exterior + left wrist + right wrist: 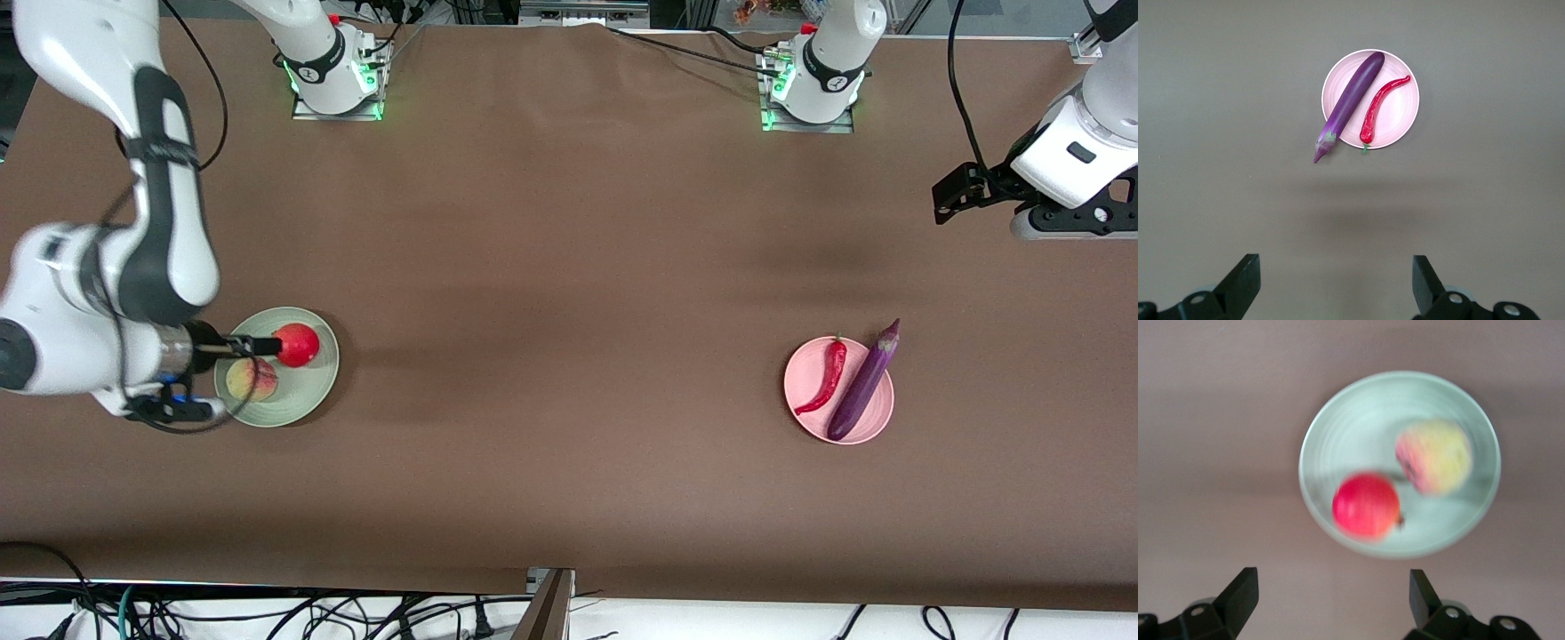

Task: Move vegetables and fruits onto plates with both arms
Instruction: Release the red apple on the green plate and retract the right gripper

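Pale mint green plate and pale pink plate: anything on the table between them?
Nothing. The front view shows only bare brown tabletop between the pale mint green plate and the pale pink plate.

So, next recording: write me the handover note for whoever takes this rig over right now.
Right hand: open and empty, over the green plate at the right arm's end of the table.
Left hand: open and empty, raised over bare table at the left arm's end, with the pink plate in its wrist view.
Green plate holds the peach and the red fruit.
Pink plate holds the chili and the eggplant, whose stem end overhangs the rim.
Done: all four items are on plates.
Left: apparently nothing to transfer; probably only retract the right arm.
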Action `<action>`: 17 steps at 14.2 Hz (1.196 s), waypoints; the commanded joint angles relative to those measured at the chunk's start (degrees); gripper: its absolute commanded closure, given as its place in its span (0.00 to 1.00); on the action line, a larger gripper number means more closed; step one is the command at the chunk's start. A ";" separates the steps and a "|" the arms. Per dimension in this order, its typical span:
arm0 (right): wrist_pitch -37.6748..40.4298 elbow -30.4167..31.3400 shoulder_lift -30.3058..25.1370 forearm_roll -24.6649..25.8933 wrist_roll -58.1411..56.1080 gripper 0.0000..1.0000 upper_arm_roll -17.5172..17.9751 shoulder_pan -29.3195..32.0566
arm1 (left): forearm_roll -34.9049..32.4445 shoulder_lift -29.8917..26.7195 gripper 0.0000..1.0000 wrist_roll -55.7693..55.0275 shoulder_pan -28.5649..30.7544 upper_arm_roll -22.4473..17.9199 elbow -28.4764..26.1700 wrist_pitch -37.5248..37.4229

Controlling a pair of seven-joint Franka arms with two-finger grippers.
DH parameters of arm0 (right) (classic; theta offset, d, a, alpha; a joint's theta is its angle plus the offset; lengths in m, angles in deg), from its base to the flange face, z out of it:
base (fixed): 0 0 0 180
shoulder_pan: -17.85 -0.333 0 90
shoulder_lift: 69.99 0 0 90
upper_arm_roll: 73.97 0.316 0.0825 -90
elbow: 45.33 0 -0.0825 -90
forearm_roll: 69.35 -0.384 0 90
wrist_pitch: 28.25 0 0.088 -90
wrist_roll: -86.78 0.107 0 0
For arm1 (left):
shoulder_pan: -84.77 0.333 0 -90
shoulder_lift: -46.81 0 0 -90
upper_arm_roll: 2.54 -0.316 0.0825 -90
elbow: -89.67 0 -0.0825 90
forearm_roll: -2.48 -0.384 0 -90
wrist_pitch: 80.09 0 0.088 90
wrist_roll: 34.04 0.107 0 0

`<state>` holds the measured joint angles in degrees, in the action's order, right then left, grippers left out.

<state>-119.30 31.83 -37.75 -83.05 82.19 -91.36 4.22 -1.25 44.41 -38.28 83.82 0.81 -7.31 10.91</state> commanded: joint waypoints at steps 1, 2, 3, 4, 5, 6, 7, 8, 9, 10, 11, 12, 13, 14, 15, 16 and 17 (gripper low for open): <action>6.82 1.86 -7.70 0.60 -0.33 0.00 -0.71 0.26 | 1.53 0.82 0.00 0.99 -0.71 -0.72 2.06 -1.62; 8.15 1.86 -10.68 2.86 -0.24 0.00 -0.28 0.09 | 1.53 0.73 0.00 0.99 -0.71 -0.72 1.97 -1.62; 8.34 1.77 -12.97 5.84 -0.16 0.00 0.33 -0.09 | 1.53 0.73 0.00 0.99 -0.71 -0.72 1.97 -1.70; 9.39 1.95 -15.52 8.14 -0.07 0.00 1.56 0.00 | 1.53 0.82 0.00 0.90 -0.71 -0.63 1.97 -1.62; 10.62 2.12 -17.54 8.68 -0.07 0.00 2.44 0.26 | 1.53 0.73 0.00 0.90 -0.71 -0.72 1.97 -1.62; 11.76 2.56 -19.48 9.12 -0.07 0.00 3.49 0.26 | 1.53 0.73 0.00 0.90 -0.71 -0.63 1.97 -1.62; 13.51 3.17 -20.80 11.04 0.02 0.00 4.90 0.35 | 1.53 0.73 0.00 0.90 -0.71 -0.72 2.06 -1.62; 14.66 3.27 -21.68 14.89 -0.33 0.00 7.26 0.96 | 1.53 0.82 0.00 0.90 -0.71 -0.72 1.97 -1.62; 15.54 3.53 -22.65 17.28 -0.51 0.00 10.85 2.53 | 1.53 0.73 0.00 0.90 -0.71 -0.72 1.97 -1.62; 15.38 4.05 -23.88 17.65 -0.59 0.00 13.24 4.20 | 1.53 0.82 0.00 0.90 -0.71 -0.63 1.97 -1.62; 14.85 4.06 -25.11 17.48 -0.86 0.00 13.43 4.91 | 1.53 0.82 0.00 0.90 -0.71 -0.63 2.06 -1.62; 14.50 4.49 -27.47 17.13 -0.60 0.00 13.44 5.88 | 1.53 0.82 0.00 0.90 -0.71 -0.63 2.06 -1.62; 14.06 5.80 -29.06 16.95 -0.60 0.00 13.44 6.67 | 1.53 0.73 0.00 0.90 -0.71 -0.63 2.06 -1.62; 13.88 7.47 -30.38 16.95 -0.77 0.00 13.52 6.94 | 1.53 0.82 0.00 0.90 -0.71 -0.63 2.06 -1.62; 12.58 9.31 -31.35 17.04 -0.77 0.00 13.87 7.46 | 1.53 0.82 0.00 0.99 -0.71 -0.63 2.06 -1.62; 11.69 10.20 -31.88 17.04 -0.77 0.00 14.66 7.56 | 1.53 0.73 0.00 0.99 -0.71 -0.63 2.06 -1.62; 11.68 10.30 -31.71 17.04 -0.68 0.00 15.02 7.56 | 1.53 0.82 0.00 0.99 -0.71 -0.63 2.06 -1.62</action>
<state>-105.45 38.11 -67.24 -66.43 81.64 -78.60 10.76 -1.25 44.41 -38.28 83.62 0.78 -7.16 10.74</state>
